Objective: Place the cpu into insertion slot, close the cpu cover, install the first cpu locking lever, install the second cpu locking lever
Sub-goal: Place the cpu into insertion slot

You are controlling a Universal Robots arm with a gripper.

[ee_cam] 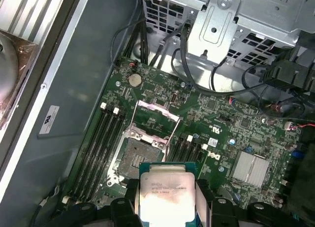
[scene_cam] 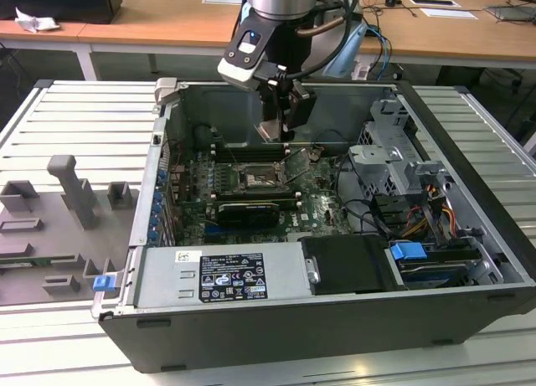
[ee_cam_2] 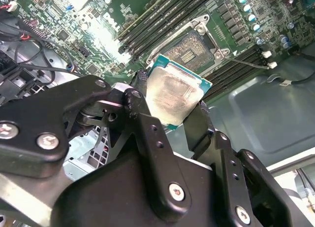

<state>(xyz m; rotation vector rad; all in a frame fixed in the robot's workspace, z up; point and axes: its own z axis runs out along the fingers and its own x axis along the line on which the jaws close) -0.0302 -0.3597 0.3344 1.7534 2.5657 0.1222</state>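
We find the gripper [ee_cam_2: 170,103] pinching the cpu [ee_cam_2: 173,94] by two edges, its near part hidden behind the fingers [ee_cam_2: 143,126]. Beyond, the insertion slot [ee_cam: 139,156] lies bare amid the motherboard [ee_cam: 224,126] (contacts hard to make out), cpu cover [ee_cam: 156,114] tilted up at one edge.

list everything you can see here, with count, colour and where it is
cpu: one, silver-tan top, held above the motherboard
insertion slot: one, dark with a silvery rim, on the motherboard, empty
cpu cover: one, silvery, raised open beside the slot
motherboard: one, green, inside the case
computer case: one, dark grey, open, on the slatted table
power supply: one, silver, inside the case
drive cage: one, silver, exterior view's right
fixtures: several, grey, exterior view's left
gripper: one, black, shut on the cpu
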